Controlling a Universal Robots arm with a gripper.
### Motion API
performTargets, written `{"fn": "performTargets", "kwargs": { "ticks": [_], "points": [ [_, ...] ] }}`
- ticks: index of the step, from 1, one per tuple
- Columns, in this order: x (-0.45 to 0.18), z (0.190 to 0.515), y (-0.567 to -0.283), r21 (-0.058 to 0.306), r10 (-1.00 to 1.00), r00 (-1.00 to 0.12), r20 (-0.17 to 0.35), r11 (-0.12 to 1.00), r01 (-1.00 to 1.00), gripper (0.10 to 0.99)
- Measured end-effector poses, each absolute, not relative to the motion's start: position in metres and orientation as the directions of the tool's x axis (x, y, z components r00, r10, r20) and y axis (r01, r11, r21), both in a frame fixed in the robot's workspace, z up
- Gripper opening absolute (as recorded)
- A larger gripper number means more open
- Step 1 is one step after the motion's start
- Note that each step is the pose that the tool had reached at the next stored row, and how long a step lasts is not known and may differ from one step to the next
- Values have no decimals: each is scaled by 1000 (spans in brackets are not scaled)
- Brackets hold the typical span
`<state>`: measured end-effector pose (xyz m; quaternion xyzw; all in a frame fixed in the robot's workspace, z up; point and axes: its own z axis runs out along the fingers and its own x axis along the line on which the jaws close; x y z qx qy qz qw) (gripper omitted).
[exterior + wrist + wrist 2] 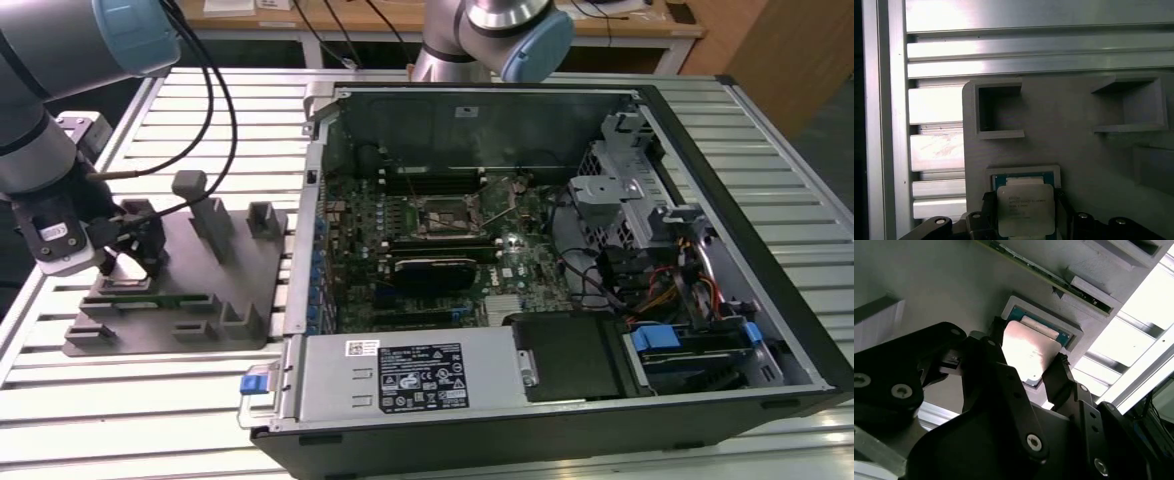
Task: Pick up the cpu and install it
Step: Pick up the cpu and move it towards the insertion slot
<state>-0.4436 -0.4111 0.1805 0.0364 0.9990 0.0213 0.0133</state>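
The cpu, a small square chip with a shiny silver top, lies at a shallow pale-rimmed pocket of the grey holder. The first wrist view shows the cpu between the black fingers, with the pocket rim just beyond it. My gripper is shut on the cpu, one finger against each of two opposite edges. In the exterior view the gripper hangs low over the holder's left side, left of the open computer case. I cannot tell whether the chip is lifted off the pocket floor.
The open case holds the motherboard with its black-framed socket in the middle. A labelled grey power supply lies along the case's near edge. Upright posts stand on the holder. A second arm stands behind the case.
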Motion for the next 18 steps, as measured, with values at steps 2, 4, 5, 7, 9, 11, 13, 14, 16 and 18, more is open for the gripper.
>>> {"fn": "performTargets", "kwargs": {
  "ticks": [2,4,5,7,9,11,13,14,16,18],
  "points": [
    [-444,181,-411,44,73,-997,-25,996,72,561],
    [-444,182,-411,43,73,-997,-25,996,72,561],
    [-444,183,-411,44,73,-997,-25,996,72,561],
    [-444,183,-411,44,73,-997,-25,996,72,561],
    [-444,184,-411,44,73,-997,-25,996,72,561],
    [-444,184,-411,44,73,-997,-25,996,72,561],
    [-444,184,-411,44,73,-997,-25,996,72,561],
    [-444,184,-411,44,73,-997,-25,996,72,561],
    [-444,184,-411,44,73,-997,-25,996,72,561],
    [-444,185,-411,44,73,-997,-25,996,72,561]
  ]
}}
